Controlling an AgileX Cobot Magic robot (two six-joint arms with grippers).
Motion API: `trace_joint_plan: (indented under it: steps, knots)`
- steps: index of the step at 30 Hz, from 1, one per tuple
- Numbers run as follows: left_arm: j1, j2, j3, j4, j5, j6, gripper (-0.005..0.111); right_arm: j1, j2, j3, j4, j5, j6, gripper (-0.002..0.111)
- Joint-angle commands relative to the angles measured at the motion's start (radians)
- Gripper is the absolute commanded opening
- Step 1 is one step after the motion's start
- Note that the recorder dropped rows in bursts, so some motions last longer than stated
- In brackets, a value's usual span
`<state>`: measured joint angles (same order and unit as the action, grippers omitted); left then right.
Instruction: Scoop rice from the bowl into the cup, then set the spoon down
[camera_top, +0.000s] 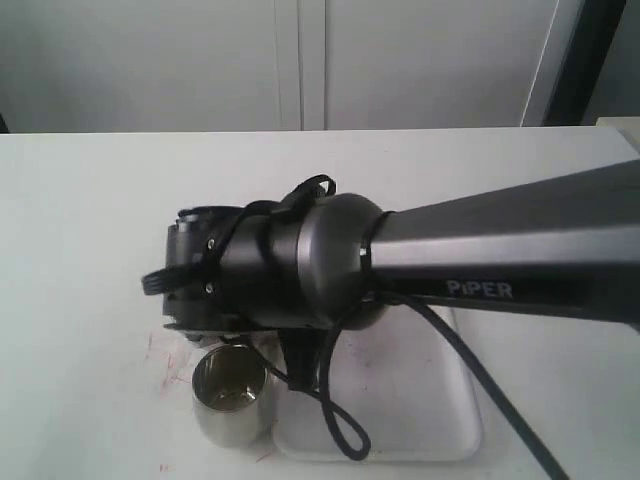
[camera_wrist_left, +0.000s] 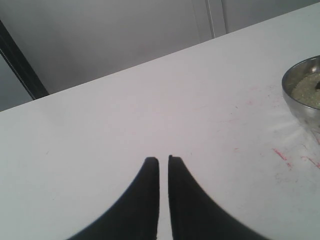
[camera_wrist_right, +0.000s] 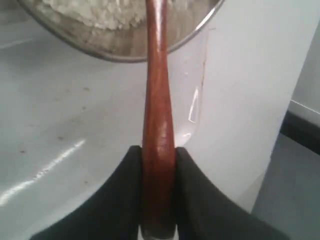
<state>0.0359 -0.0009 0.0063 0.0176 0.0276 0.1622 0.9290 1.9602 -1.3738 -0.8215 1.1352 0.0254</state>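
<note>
White tabletop (camera_top: 80, 250), pale cabinet doors behind, right arm (camera_top: 480, 250) stretched across the middle and blocking most of the work area. Right gripper (camera_wrist_right: 159, 152) is clamped on the spoon (camera_wrist_right: 157, 100), low on its slim handle. The handle runs over the rim of the bowl (camera_wrist_right: 100, 45); the scoop end is cut off by the frame, so can't say if it's loaded. Rice (camera_wrist_right: 95, 15) heaped in the bowl, plenty there. Cup (camera_top: 232, 405) stands upright under the arm's wrist, right by the white tray (camera_top: 420, 400), touching or not I can't tell. Its inside reads as dark reflections, grains not confirmable. Left gripper (camera_wrist_left: 163, 162) sits off to the side over bare table, jaws drawn to a thin slit, nothing between them. My read: scooping stage, spoon at the bowl. Left to do: carry to the cup, tip, set the spoon down
</note>
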Motion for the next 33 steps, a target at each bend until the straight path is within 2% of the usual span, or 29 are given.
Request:
trace_joint_plan:
  steps: [1, 6, 8, 13, 17, 33]
  knots:
    - [-0.003, 0.001, -0.006, -0.009, -0.006, -0.001, 0.014, -0.032, -0.006, -0.076, 0.176, 0.016, -0.065, 0.0]
    - [-0.003, 0.001, -0.006, -0.009, -0.006, -0.001, 0.014, -0.106, -0.006, -0.138, 0.422, 0.045, -0.149, 0.0]
    - [-0.003, 0.001, -0.006, -0.009, -0.006, -0.001, 0.014, -0.165, -0.008, -0.144, 0.548, 0.052, -0.162, 0.0]
    - [-0.003, 0.001, -0.006, -0.009, -0.006, -0.001, 0.014, -0.245, -0.035, -0.141, 0.753, -0.063, -0.22, 0.0]
    - [-0.003, 0.001, -0.006, -0.009, -0.006, -0.001, 0.014, -0.255, -0.063, -0.137, 0.762, -0.118, -0.234, 0.0]
    - [-0.003, 0.001, -0.006, -0.009, -0.006, -0.001, 0.014, -0.255, -0.067, -0.137, 0.76, -0.128, -0.257, 0.0]
